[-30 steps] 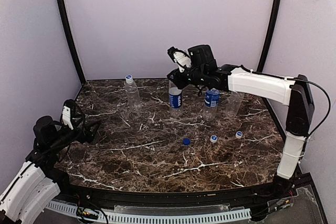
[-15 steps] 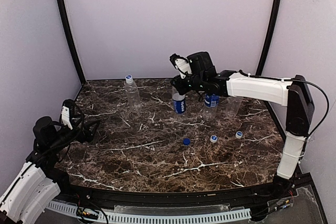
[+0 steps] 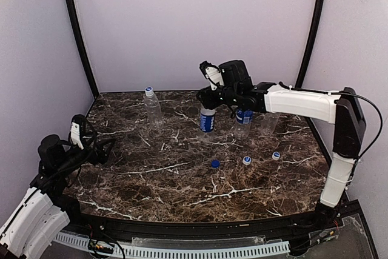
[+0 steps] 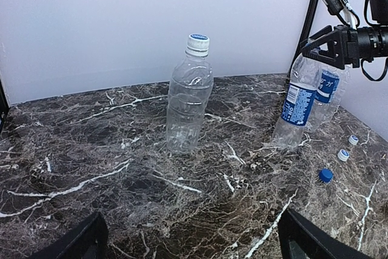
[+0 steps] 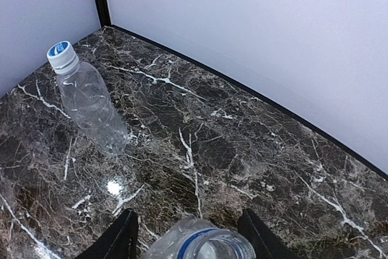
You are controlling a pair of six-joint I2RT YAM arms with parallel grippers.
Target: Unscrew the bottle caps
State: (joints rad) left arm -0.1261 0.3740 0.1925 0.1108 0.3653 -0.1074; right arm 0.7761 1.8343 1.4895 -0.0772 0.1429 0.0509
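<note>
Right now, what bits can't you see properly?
Right wrist view: most of the held bottle, cut off by the bottom edge.
Top view: the right pincer tips, covered by its own wrist.
Left wrist view: label print, too small; left pincer mostly cut off by the bottom edge.

The right end effector [image 3: 207,99] has shifted slightly right and toward the arms' bases, carrying the uncapped labelled bottle [image 3: 207,121] with it. That bottle now sits closer to the other labelled bottle [image 3: 244,117].
</note>
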